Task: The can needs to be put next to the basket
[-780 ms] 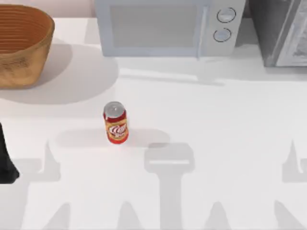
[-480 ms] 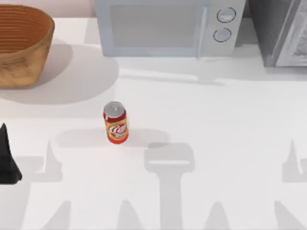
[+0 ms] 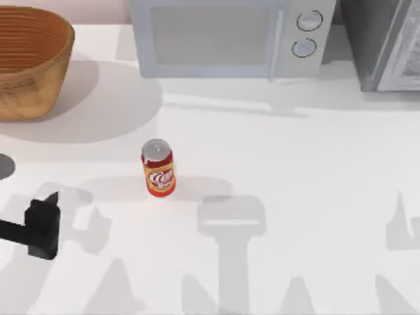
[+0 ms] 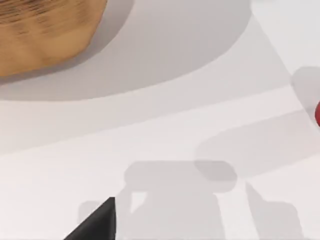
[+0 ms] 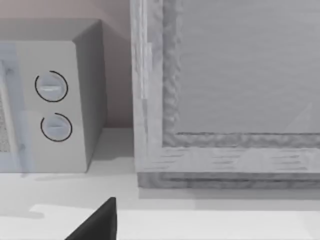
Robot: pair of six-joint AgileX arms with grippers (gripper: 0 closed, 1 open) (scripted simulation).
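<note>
One small red and orange-yellow drink can with a silver top stands upright on the white worktop, untouched, in front of the pale grey microwave oven and a little to that oven's left. The large round tan-brown woven wicker basket, ribbed orange-brown inside, sits just to the left of the microwave at the worktop's far left corner, well apart from the can, with bare surface between them. The left arm's black tool hangs above the worktop forward of the basket and left of the can, apart from both; whether its fingers are apart or together I cannot tell. In the left wrist view the basket's woven wall appears, a sliver of the red can sits at the frame edge, and a dark part of the tool juts in. A tall grey cabinet-like box stands to the right of the microwave; the right wrist view faces that box and the microwave's two round knobs.
</note>
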